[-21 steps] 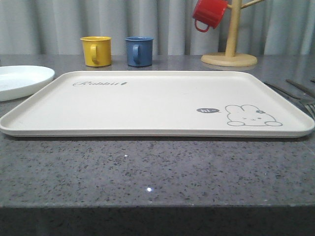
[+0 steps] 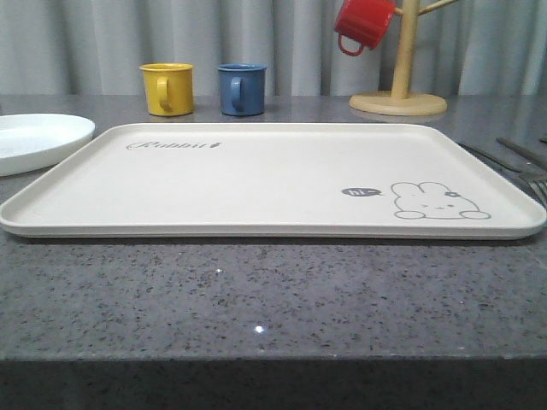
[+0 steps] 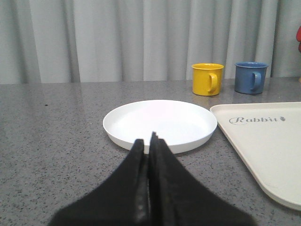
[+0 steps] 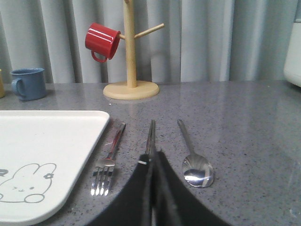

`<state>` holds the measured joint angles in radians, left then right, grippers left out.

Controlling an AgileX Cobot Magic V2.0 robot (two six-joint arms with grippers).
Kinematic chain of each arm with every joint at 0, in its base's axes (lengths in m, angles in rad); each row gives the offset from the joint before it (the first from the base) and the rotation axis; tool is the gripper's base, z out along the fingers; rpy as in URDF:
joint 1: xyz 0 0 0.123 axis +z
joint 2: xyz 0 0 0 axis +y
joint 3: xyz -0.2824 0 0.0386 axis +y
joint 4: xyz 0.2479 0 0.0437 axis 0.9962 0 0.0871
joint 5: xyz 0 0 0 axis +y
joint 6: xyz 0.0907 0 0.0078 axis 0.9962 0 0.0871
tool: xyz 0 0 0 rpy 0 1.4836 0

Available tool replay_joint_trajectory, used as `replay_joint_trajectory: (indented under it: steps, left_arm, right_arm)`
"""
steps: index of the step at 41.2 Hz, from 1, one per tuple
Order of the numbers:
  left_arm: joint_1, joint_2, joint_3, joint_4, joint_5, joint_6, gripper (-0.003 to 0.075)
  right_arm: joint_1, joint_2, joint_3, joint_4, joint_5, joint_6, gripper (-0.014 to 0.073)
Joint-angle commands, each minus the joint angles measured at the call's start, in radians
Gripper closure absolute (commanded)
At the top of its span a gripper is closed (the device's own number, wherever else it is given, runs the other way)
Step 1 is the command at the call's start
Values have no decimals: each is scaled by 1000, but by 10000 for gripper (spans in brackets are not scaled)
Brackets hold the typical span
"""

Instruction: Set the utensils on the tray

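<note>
The cream tray (image 2: 256,179), with its rabbit drawing, lies flat in the middle of the table. A round white plate (image 3: 160,122) rests on the table to the tray's left, and my left gripper (image 3: 148,139) hovers shut just short of its near rim, holding nothing. To the right of the tray (image 4: 42,136) three utensils lie side by side: a fork (image 4: 109,160), another metal utensil and a spoon (image 4: 195,165). My right gripper (image 4: 151,157) is shut and covers the near end of the middle utensil. The fork (image 2: 534,181) shows at the front view's right edge.
A yellow mug (image 2: 167,88) and a blue mug (image 2: 241,88) stand behind the tray. At the back right a wooden mug tree (image 2: 400,85) carries a red mug (image 2: 363,24). The table's front edge runs close below the tray.
</note>
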<state>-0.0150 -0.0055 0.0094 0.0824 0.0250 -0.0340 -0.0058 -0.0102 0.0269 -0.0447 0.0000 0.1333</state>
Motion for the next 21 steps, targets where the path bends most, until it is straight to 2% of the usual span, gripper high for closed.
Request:
replay_joint_trajectory:
  steps: [1,13,15,21]
  left_arm:
    - [-5,-23,-3,-9,-83,-9,738]
    - [-5,-23,-20,4,-140,-9,738]
    - [-5,-23,-48,4,-140,-9,738]
    - [-5,-18,-184,4,-90,-9,738]
  right_arm:
    - [-4,-17,-1,-13,-116,-1,662]
    - [-5,-17,-25,-13,-262,-1,662]
    - [-5,-17,-60,-13,-228,-1,662]
    - [-5,-12,-244,-13,27,-1,662]
